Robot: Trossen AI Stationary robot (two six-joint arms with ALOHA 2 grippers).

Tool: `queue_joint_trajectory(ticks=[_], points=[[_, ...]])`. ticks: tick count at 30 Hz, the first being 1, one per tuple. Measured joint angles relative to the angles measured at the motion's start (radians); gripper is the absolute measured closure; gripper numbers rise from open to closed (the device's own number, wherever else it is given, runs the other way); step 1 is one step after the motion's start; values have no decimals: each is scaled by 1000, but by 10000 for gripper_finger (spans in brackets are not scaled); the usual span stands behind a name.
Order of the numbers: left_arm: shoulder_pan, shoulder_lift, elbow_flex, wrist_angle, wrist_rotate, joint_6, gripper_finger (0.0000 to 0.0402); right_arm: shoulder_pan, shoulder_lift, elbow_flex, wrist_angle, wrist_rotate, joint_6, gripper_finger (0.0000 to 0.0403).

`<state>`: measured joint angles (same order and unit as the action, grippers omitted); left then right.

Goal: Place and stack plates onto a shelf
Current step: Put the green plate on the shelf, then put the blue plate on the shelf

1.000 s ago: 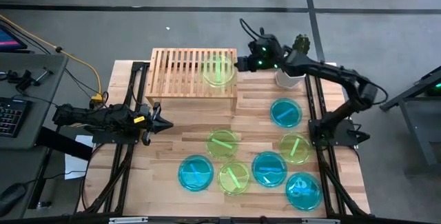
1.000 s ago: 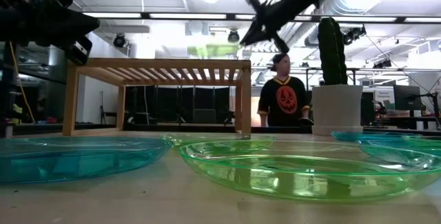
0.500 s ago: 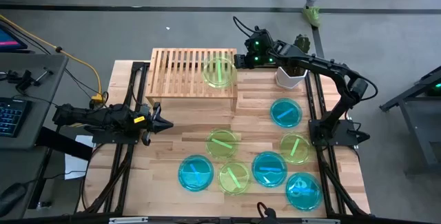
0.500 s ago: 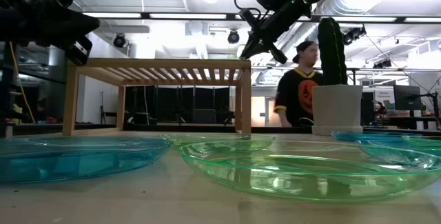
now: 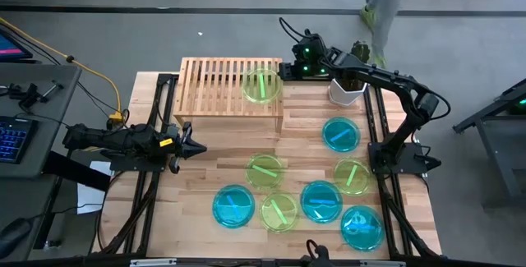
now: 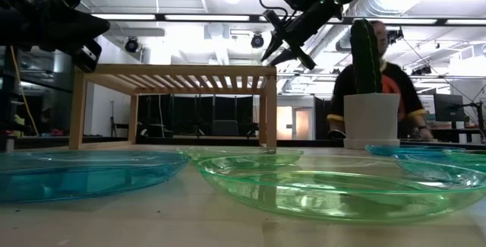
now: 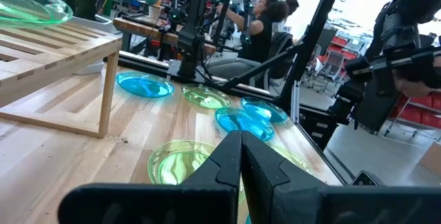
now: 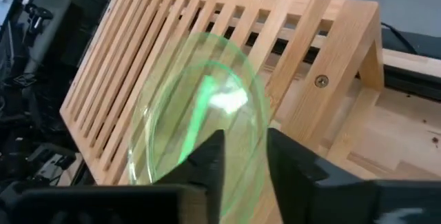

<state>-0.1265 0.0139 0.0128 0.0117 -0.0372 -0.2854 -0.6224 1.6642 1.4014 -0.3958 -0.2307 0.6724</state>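
Observation:
One yellow-green plate (image 5: 261, 85) lies flat on the slatted top of the bamboo shelf (image 5: 215, 86), near its right end; the right wrist view shows the plate (image 8: 200, 107) on the slats. My right gripper (image 5: 284, 71) is open at the shelf's right end, and its fingers (image 8: 210, 160) stand on either side of the plate's near rim with a gap. Several more plates lie on the table, cyan (image 5: 340, 134) and yellow-green (image 5: 265, 171). My left gripper (image 5: 187, 142) waits shut at the table's left edge.
A white pot with a cactus (image 5: 346, 89) stands just right of my right gripper, at the table's far right. In the low view the pot (image 6: 371, 118) rises beside the shelf (image 6: 175, 76). A person (image 6: 395, 87) moves in the room beyond the far edge.
The yellow-green plate, which was held tilted above the shelf's right end, has come down and now lies on the slats. My right gripper has sunk a little toward the shelf top. The person behind the table has walked to the right.

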Motion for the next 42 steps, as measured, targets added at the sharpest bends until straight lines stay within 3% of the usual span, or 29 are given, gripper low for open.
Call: queue_joint_trajectory(ticks=[7, 13, 16, 19, 25, 29, 32, 36, 42], points=[[0, 0, 0, 0, 0, 0, 401, -3, -1, 0, 44, 30, -36, 246], [0, 0, 0, 0, 0, 0, 401, -20, -72, 0, -37, -22, -187, 240], [0, 0, 0, 0, 0, 0, 401, 26, -150, -21, -119, -9, -279, 240], [0, 0, 0, 0, 0, 0, 401, 106, -258, -126, -121, 42, -311, 240], [0, 0, 0, 0, 0, 0, 401, 250, -525, -443, 47, 111, -160, 240], [0, 0, 0, 1, 0, 0, 401, 332, -688, -609, 297, 119, -42, 240], [0, 0, 0, 6, 0, 0, 401, 387, -766, -700, 509, 183, -25, 240], [0, 0, 0, 15, 0, 0, 401, 418, -819, -750, 610, 254, -26, 240], [0, 0, 0, 100, 0, -82, 401, 420, -825, -750, 607, 237, -61, 240]])
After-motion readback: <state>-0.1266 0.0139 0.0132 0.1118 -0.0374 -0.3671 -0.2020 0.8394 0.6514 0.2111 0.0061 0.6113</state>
